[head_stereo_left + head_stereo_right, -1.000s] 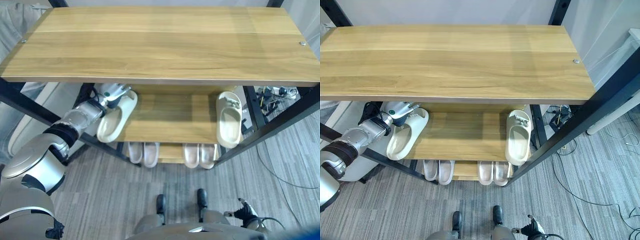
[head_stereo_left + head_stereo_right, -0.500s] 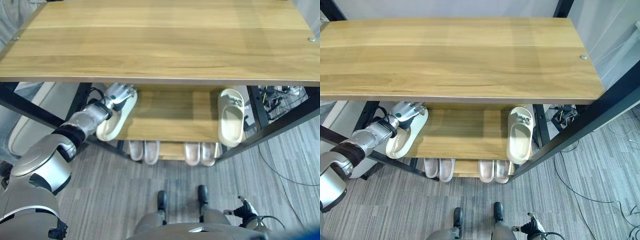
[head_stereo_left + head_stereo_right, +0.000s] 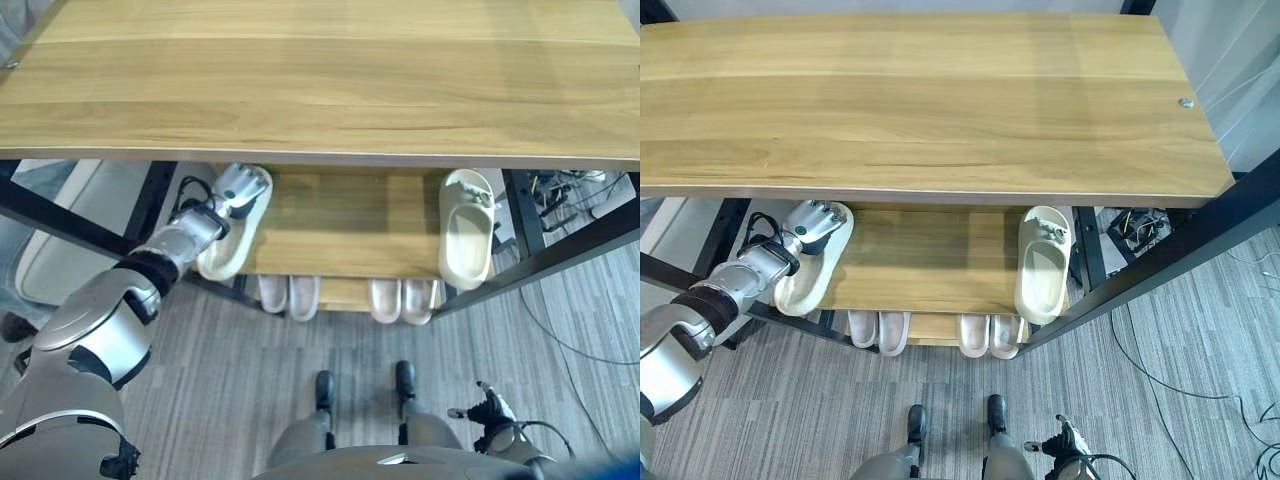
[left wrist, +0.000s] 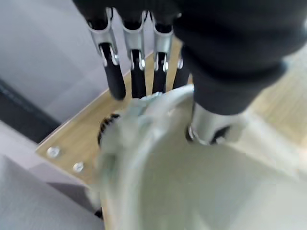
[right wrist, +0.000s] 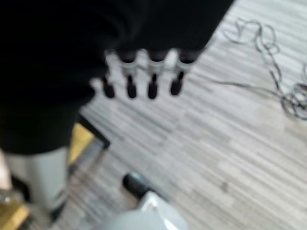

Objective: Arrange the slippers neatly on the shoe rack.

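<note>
A cream slipper [image 3: 226, 252] lies at the left end of the rack's middle shelf [image 3: 340, 232], toe in under the top board and heel over the front edge. My left hand [image 3: 238, 186] is on its strap; in the left wrist view the fingers [image 4: 115, 76] lie over the strap of this slipper [image 4: 192, 182] and the thumb tucks under it. A second cream slipper [image 3: 466, 240] lies at the shelf's right end, heel overhanging. My right hand [image 3: 490, 420] hangs low by the floor, fingers [image 5: 152, 88] relaxed and holding nothing.
The wide wooden top board [image 3: 320, 80] covers the back of the middle shelf. Two pairs of pale slippers [image 3: 288, 292] [image 3: 400, 298] stand side by side on the lowest shelf. Black frame legs run at both ends. Cables [image 3: 560, 185] lie on the floor at right.
The camera has tipped, so the whole picture has shifted. My left hand has stayed on the left slipper and moved slightly down, its fingers starting to close. The right slipper has not moved.
</note>
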Robot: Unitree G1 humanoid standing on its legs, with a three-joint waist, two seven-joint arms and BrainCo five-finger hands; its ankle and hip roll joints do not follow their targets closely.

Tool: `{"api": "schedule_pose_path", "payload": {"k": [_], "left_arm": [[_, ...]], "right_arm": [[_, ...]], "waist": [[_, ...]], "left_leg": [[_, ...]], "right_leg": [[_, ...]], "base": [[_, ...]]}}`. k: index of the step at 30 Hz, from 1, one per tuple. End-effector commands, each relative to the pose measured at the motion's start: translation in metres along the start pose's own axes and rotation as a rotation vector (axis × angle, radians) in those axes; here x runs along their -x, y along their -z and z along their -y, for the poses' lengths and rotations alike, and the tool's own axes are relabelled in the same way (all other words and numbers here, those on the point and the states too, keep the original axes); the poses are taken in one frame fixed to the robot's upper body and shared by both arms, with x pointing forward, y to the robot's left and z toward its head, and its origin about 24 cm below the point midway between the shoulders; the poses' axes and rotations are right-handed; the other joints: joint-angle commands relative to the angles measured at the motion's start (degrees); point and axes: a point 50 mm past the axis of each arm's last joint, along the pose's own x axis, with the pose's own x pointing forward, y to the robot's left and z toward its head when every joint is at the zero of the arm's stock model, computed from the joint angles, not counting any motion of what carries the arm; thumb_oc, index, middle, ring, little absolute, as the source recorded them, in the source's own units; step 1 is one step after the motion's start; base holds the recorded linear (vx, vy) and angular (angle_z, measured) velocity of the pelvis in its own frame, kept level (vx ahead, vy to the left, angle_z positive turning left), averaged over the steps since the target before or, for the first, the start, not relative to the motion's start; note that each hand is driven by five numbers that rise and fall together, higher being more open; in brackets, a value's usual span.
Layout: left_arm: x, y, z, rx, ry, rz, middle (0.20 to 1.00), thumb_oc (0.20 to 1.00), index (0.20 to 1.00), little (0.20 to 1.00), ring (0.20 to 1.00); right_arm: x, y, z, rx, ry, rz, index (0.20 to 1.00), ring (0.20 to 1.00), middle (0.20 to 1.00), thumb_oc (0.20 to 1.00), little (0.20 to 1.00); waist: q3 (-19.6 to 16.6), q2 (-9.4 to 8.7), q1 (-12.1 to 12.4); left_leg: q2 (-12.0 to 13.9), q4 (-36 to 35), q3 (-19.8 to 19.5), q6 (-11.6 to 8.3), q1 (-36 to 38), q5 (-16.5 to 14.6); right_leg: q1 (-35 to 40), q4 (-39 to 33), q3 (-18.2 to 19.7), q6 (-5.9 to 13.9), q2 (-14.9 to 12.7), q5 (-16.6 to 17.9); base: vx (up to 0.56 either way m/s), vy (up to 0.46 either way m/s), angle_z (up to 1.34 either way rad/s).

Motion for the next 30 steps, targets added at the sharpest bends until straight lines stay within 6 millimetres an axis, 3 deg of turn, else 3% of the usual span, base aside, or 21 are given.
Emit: {"api": "schedule_pose_path", "payload": {"k": [1,12,23,30], "left_arm": [[-0.021,0.035,-0.04,-0.076,-0.151,-0.135,0.2,0.2,0.2,0.2,0.2],[-0.029,0.009,-0.055,-0.04,-0.282,-0.08,0.2,0.2,0.2,0.2,0.2],[-0.053,-0.006,-0.097,0.059,-0.434,-0.12,0.2,0.2,0.2,0.2,0.2],[-0.061,-0.023,-0.113,0.106,-0.48,-0.088,0.2,0.2,0.2,0.2,0.2]], "right_arm": [[-0.01,-0.015,0.031,-0.038,0.112,0.046,1.0,1.0,1.0,1.0,1.0],[-0.011,-0.016,0.03,-0.033,0.126,0.039,1.0,1.0,1.0,1.0,1.0],[-0.012,-0.021,0.034,-0.03,0.153,0.038,1.0,1.0,1.0,1.0,1.0],[-0.013,-0.02,0.036,-0.028,0.161,0.026,1.0,1.0,1.0,1.0,1.0]], "waist": [[3.4,2.56,0.1],[3.6,2.42,0.1],[4.8,2.57,-1.5],[5.1,2.95,-2.1]], "left_leg": [[-0.1,0.9,1.2,-0.67,0.0,-3.6],[-0.2,0.8,1.1,-0.56,-0.6,-3.7],[-0.4,1.1,1.8,-0.46,-2.8,-3.0],[-0.7,1.5,2.9,-0.2,-3.7,-3.2]], "right_leg": [[0.6,4.6,-2.6,5.4,-0.1,-5.5],[-0.2,4.8,-2.5,5.32,-0.1,-5.4],[-3.5,6.0,-1.5,5.45,-0.6,-4.6],[-5.2,6.7,-0.4,5.57,-1.0,-4.4]], "base": [[0.0,0.0,0.0],[0.0,-0.001,0.0],[-0.03,-0.005,0.0],[-0.01,0.005,-0.03]]}}
